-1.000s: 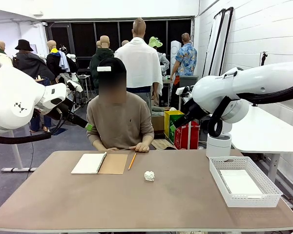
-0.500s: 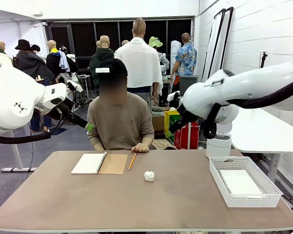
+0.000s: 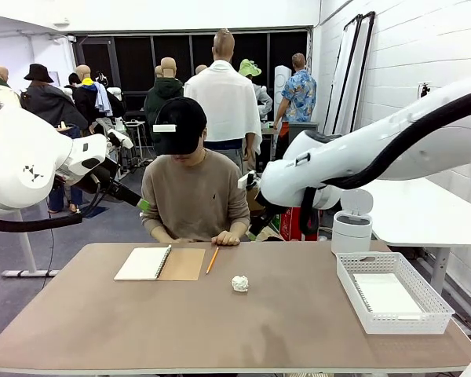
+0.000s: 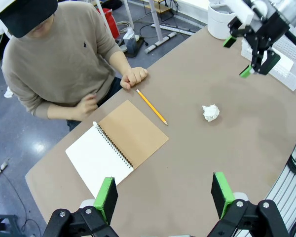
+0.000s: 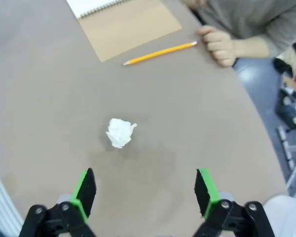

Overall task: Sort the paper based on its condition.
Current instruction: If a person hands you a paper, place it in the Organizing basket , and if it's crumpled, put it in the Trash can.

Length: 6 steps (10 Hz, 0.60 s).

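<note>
- Since a sec ago my right arm (image 3: 330, 169) has swung from the basket side toward desk centre; its wrist now sits beside the person's shoulder in the front view. Left arm (image 3: 31, 157) hasn't budged, and nothing on the desk (image 3: 220, 330) has shifted.
- Right jaws (image 5: 145, 192): spread as wide as they go, nothing between the pads, hanging well above the desk w/ the crumpled paper ball (image 5: 120, 132) ahead and off toward one pad.
- Left jaws (image 4: 165, 195): wide open too, empty, high over the desk's left side.
- Paper: the crumpled ball lies alone mid-desk, near the pencil (image 3: 212, 259) tip but apart from it; flat sheets (image 3: 386, 294) lie in the white basket (image 3: 361, 302) at my right.
- Risks as I see them:
  - Ball is off-centre between my right pads, so a straight drop prob. nudges it aside instead of straddling it.
  - It's light and springy; closing too high could squirt it out or roll it toward the pencil and notebook (image 3: 158, 263).
  - Coming down too far scrapes my pads on the desk.
  - Person's fist (image 5: 216, 45) rests just beyond the pencil; overshooting that way gets too close to it.
  - Wrong destination: a crumpled piece prob. shouldn't join the flat sheets, and I can't tell where its pile is meant to be.
</note>
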Available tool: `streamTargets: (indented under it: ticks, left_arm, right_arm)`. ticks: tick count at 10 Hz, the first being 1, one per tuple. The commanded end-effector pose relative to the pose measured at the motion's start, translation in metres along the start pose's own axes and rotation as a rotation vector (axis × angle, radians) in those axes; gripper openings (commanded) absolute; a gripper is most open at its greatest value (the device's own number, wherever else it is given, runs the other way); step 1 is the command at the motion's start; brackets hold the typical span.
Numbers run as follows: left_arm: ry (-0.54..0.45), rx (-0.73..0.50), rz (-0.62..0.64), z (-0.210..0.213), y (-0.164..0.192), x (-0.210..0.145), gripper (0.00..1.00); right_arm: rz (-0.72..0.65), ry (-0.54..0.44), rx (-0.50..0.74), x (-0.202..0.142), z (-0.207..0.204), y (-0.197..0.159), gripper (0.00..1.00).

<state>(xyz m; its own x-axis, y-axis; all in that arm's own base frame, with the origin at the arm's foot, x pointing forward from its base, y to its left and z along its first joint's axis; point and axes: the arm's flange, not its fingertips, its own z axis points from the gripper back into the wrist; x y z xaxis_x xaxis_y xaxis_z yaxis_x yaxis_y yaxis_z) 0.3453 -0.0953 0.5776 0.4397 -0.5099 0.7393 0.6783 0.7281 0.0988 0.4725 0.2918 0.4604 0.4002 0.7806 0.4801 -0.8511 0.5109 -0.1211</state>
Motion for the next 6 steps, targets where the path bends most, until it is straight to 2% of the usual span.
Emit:
streamTargets:
  ticks: [1,3,4,6]
  left_arm:
    - [0.0,-0.012,-0.004,0.0,0.0,-0.001,1.0]
    - [0.0,-0.012,-0.004,0.0,0.0,-0.001,1.0]
    - [0.0,-0.012,-0.004,0.0,0.0,-0.001,1.0]
    - [0.0,-0.012,-0.004,0.0,0.0,-0.001,1.0]
  right_arm:
    - [0.012,0.064,0.011,0.008,-0.012,0.0,1.0]
    - [0.01,0.099,0.002,0.009,-0.023,0.0,1.0]
    - [-0.013,0.094,-0.026,0.008,-0.011,0.0,1.0]
    - [0.02,0.066,0.019,-0.001,-0.026,0.005,1.0]
